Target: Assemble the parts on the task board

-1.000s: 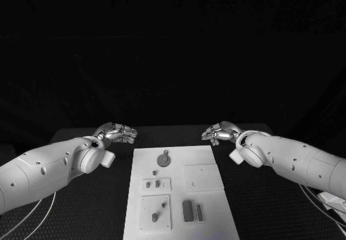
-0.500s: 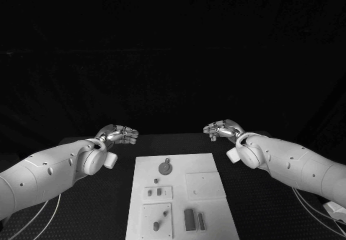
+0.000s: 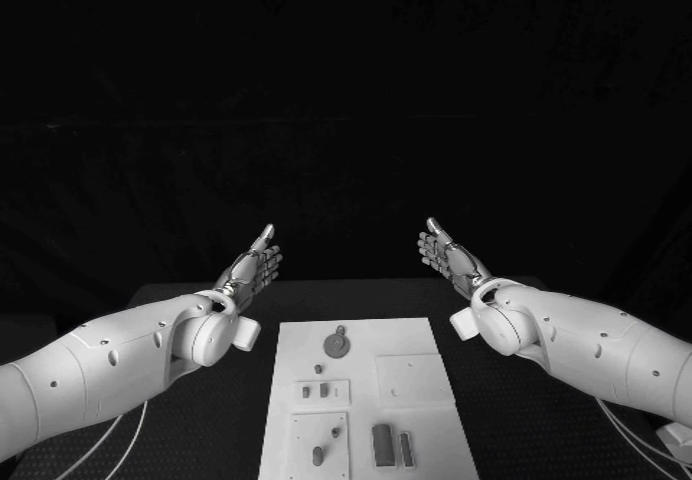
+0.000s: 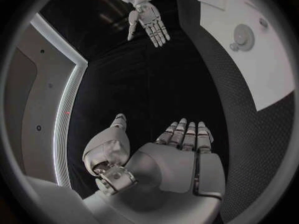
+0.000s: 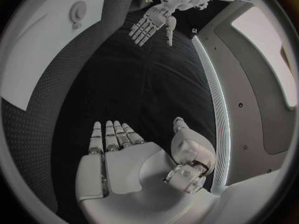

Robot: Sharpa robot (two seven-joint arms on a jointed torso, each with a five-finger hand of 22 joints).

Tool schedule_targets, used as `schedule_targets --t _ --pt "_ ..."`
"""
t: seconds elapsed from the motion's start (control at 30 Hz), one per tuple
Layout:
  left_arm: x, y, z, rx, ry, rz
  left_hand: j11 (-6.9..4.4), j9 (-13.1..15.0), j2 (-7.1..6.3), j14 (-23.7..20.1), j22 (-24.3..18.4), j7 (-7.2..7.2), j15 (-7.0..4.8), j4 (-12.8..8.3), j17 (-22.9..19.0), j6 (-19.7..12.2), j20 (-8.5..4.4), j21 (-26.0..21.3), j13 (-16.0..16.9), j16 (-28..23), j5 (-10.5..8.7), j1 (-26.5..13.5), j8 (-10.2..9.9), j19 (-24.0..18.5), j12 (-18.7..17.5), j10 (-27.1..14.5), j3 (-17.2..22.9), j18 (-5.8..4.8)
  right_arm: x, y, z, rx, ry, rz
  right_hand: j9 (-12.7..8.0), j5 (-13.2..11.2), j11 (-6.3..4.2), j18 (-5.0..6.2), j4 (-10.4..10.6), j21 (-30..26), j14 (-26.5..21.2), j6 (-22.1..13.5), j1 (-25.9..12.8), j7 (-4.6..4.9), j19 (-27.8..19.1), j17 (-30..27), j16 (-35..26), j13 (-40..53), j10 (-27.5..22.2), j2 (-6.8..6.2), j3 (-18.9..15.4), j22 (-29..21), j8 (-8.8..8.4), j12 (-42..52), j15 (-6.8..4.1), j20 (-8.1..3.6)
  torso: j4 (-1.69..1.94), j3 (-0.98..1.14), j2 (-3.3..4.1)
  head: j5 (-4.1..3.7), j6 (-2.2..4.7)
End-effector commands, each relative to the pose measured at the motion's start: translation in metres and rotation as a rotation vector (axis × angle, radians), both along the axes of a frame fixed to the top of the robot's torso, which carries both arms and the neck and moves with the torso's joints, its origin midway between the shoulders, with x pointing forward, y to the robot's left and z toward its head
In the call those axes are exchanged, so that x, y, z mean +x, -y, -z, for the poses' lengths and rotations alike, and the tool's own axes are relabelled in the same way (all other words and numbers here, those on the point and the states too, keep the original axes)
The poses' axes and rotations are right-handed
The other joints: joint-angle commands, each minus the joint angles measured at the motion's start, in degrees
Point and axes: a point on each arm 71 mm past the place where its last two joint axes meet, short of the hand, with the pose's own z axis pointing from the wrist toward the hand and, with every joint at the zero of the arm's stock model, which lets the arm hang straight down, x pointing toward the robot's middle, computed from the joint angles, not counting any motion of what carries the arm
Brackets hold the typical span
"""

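Well apart from the white rectangular task board [image 3: 368, 385], left hand [image 3: 254, 268] and right hand [image 3: 450, 258] hover, fingers straight, empty.

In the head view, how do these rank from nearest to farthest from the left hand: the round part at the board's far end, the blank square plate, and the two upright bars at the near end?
Measured from the left hand:
1. Round part, at the far end of the task board, near its middle line.
2. Blank square plate, on the board's right half, midway along.
3. Two upright bars, at the board's near end, right of middle.
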Motion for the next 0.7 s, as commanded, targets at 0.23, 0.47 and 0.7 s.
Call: schedule_targets --t 0.23,0.47,0.7 --pt "-0.044 0.024 -0.007 -0.100 0.117 -0.212 -0.62 -2.5 0.39 -4.2 -4.6 -0.79 -0.60 1.2 -2.8 -4.3 -0.09 -0.5 -1.4 -2.0 -0.48 -7.5 -1.3 -4.3 -0.5 -8.6 -2.6 -0.43 -0.041 -0.028 -0.008 0.199 0.050 0.192 -3.1 -0.4 -0.23 -1.65 1.4 -3.2 -4.9 -4.6 -4.9 -0.77 -4.0 -3.6 -7.5 -4.4 -5.9 0.56 -3.2 -13.9 -1.18 -3.6 0.24 -0.52 -0.59 0.16 -3.05 1.13 -0.01" --pt "-0.069 0.035 -0.011 -0.131 0.133 -0.268 -0.62 -2.5 0.39 -4.2 -4.6 -0.79 -0.60 1.2 -2.8 -4.3 -0.09 -0.5 -1.4 -2.0 -0.48 -7.5 -1.3 -4.3 -0.5 -8.6 -2.6 -0.43 -0.072 -0.044 -0.013 0.267 0.024 0.256 -3.1 -0.4 -0.23 -1.65 1.4 -3.2 -4.9 -4.6 -4.9 -0.77 -4.0 -3.6 -7.5 -4.4 -5.9 0.56 -3.2 -13.9 -1.18 -3.6 0.24 -0.52 -0.59 0.16 -3.05 1.13 -0.01" --pt "-0.074 0.037 -0.013 -0.136 0.136 -0.278 -0.62 -2.5 0.39 -4.2 -4.6 -0.79 -0.60 1.2 -2.8 -4.3 -0.09 -0.5 -1.4 -2.0 -0.48 -7.5 -1.3 -4.3 -0.5 -8.6 -2.6 -0.43 -0.082 -0.049 -0.015 0.284 0.012 0.276 -3.1 -0.4 -0.23 -1.65 1.4 -3.2 -4.9 -4.6 -4.9 -0.77 -4.0 -3.6 -7.5 -4.4 -5.9 0.56 -3.2 -13.9 -1.18 -3.6 0.24 -0.52 -0.59 0.16 -3.05 1.13 -0.01"
